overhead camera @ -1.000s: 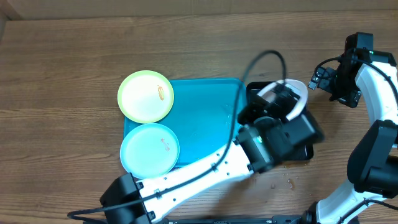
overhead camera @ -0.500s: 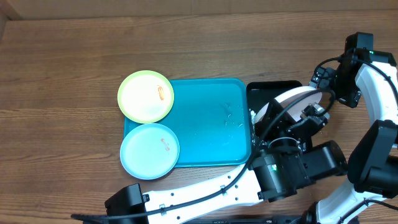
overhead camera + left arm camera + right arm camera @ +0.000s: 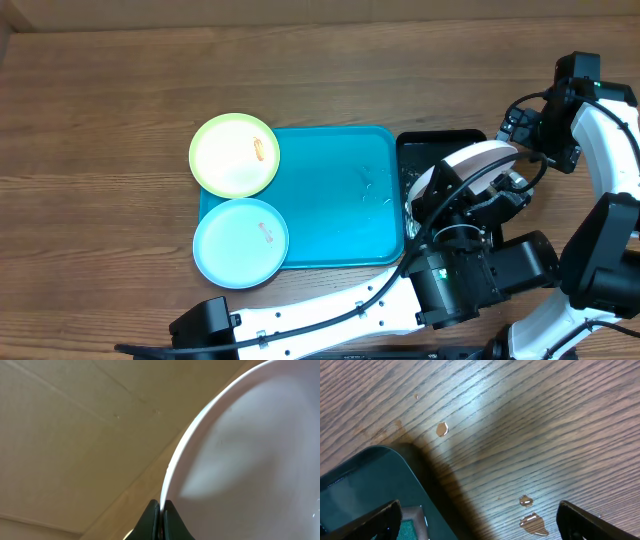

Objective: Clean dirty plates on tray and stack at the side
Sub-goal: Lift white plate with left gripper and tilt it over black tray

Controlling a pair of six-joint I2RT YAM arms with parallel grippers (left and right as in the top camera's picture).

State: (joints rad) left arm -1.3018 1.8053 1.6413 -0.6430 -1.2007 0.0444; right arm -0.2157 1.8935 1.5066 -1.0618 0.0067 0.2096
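The white plate [image 3: 487, 156] hangs tilted on edge above the black tray [image 3: 432, 146], and my left gripper [image 3: 441, 193] is shut on its rim. The left wrist view shows the two dark fingertips [image 3: 153, 512] pinching that white rim [image 3: 172, 467]. The lime green plate [image 3: 234, 154] lies on the far left corner of the turquoise tray [image 3: 335, 200], and the light blue plate [image 3: 240, 243] lies on its near left corner. Both carry a small orange-red smear. My right gripper [image 3: 513, 123] is open above the wood beside the black tray, with nothing between its fingers [image 3: 384, 516].
Water drops [image 3: 531, 521] lie on the wooden table to the right of the black tray's corner [image 3: 365, 480]. More drops sit on the turquoise tray's right part [image 3: 368, 185]. My left arm's bulk [image 3: 470, 275] covers the near right of the table.
My left arm has moved slightly rightward and tipped the white plate up on edge over the black tray. The right arm has stayed still.
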